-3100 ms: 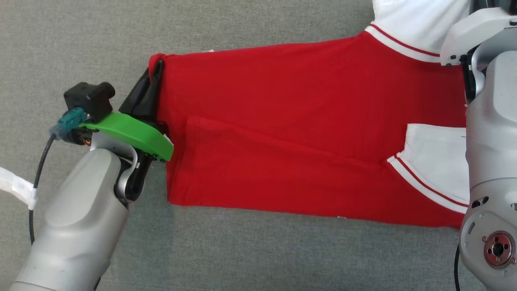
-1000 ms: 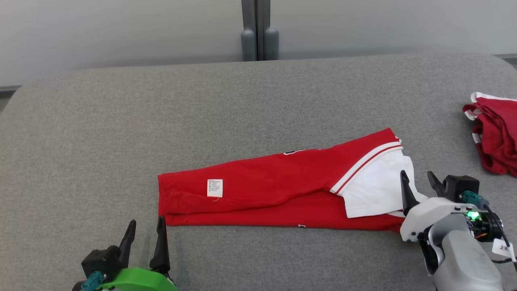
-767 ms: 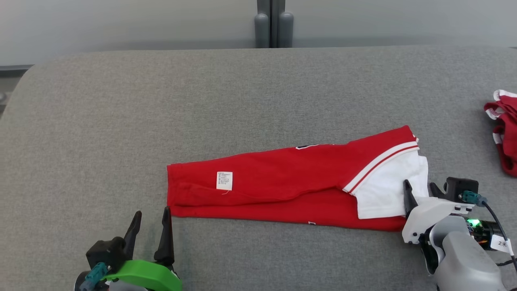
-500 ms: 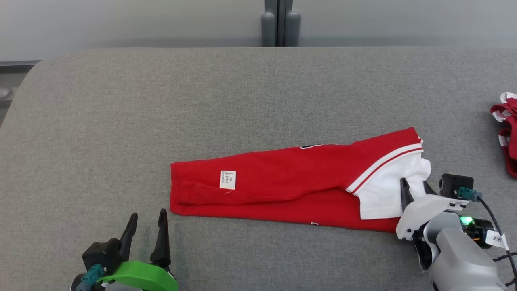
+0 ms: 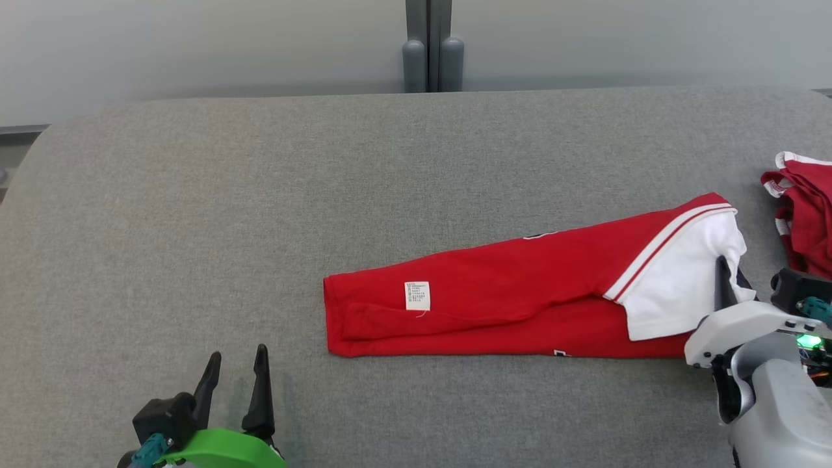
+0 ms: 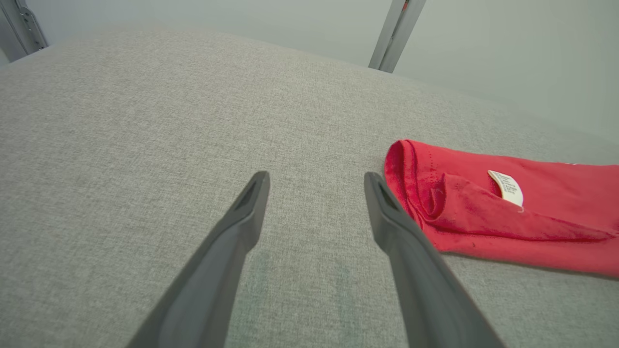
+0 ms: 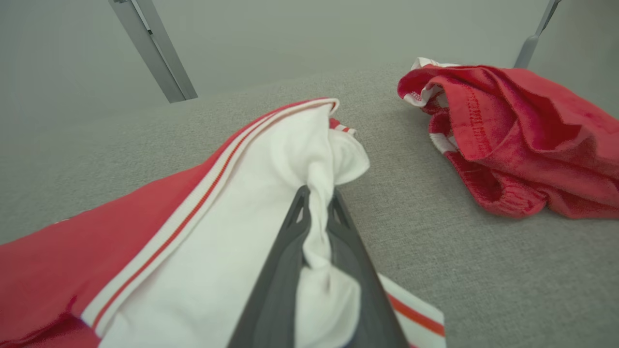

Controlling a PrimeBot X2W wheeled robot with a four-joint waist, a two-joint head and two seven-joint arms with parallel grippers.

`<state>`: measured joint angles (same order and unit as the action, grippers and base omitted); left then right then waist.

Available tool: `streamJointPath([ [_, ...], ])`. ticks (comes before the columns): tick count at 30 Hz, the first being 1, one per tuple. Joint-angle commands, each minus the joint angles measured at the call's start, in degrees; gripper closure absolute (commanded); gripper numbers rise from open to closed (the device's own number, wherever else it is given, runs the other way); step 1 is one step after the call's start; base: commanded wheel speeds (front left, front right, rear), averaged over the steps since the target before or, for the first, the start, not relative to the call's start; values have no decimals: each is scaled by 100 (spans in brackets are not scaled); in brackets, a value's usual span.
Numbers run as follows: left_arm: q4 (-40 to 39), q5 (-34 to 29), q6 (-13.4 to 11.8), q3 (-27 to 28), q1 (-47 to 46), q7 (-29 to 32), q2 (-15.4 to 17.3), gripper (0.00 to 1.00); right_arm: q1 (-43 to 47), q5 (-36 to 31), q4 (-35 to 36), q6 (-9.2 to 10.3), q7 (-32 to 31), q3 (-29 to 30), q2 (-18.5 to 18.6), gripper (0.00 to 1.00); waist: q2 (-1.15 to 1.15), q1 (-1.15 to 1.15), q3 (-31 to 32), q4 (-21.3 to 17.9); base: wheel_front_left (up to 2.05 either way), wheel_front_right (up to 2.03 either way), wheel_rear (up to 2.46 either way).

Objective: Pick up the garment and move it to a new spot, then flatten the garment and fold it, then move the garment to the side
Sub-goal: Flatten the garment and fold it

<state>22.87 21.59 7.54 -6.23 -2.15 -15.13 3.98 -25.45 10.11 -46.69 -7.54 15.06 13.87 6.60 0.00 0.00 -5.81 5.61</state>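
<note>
Pinching white end of garment [image 5: 520, 292] — right tool [image 7: 317, 192] newly clenched, dragged rightward, left tool [image 5: 238, 352] still splayed

right hand [image 5: 727, 276] gripping garment [image 5: 507, 292] white end; left hand [image 5: 238, 354] spread

Red garment [image 5: 520, 292], white-panelled, folded into a long strip; lay flat, white end toward 3 o'clock, care label [image 5: 417, 295] upward.

Print on garment [image 5: 520, 286] label [image 5: 417, 295] unreadable
</note>
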Motion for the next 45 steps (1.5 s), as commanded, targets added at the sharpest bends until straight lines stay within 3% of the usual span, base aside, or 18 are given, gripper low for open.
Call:
streamJointPath([
  [1,15,-18,-15,12,88,4,-10,0,88,-145,217,11,11,-36,-99,100,0,0,71,-57,0,0,0],
  [6,65,-39,-15,-54,136,4,-43,0,232,-5,976,11,11,-701,-327,100,0,0,154,-32,0,0,0],
  [11,137,39,-15,-184,142,4,-66,0,335,973,1469,9,11,-2203,-366,100,0,0,244,212,0,0,0],
  [17,246,34,-15,-265,98,5,-81,0,66,1899,1455,9,11,-3472,-355,100,0,0,308,753,0,0,0],
  [25,392,44,-15,-435,143,5,-88,0,-364,2677,989,9,12,-4561,-355,100,0,0,399,1555,0,0,0],
  [26,409,38,-15,-445,163,5,-89,0,-408,2770,926,9,12,-4685,-356,90,0,0,415,1624,0,0,0],
  [27,417,32,-15,-449,182,5,-90,0,-440,2864,895,9,12,-4777,-360,58,0,0,430,1658,0,0,0],
  [28,423,17,-15,-437,208,5,-90,0,-499,2999,983,9,12,-4859,-356,10,0,0,445,1682,0,0,0],
  [29,426,4,-15,-420,220,5,-90,0,-523,3099,1051,9,12,-4944,-355,0,0,0,462,1688,0,0,0],
  [30,431,-4,-15,-390,234,5,-90,0,-523,3225,1166,9,13,-5026,-359,0,0,0,490,1675,0,0,0],
  [36,391,-102,-15,-218,302,4,-94,0,-394,2856,1372,10,12,-4594,-344,0,0,0,644,1311,0,0,0],
  [45,209,-265,-15,-49,182,5,-96,0,346,901,1303,10,12,-2596,-354,0,0,0,710,560,0,0,0],
])
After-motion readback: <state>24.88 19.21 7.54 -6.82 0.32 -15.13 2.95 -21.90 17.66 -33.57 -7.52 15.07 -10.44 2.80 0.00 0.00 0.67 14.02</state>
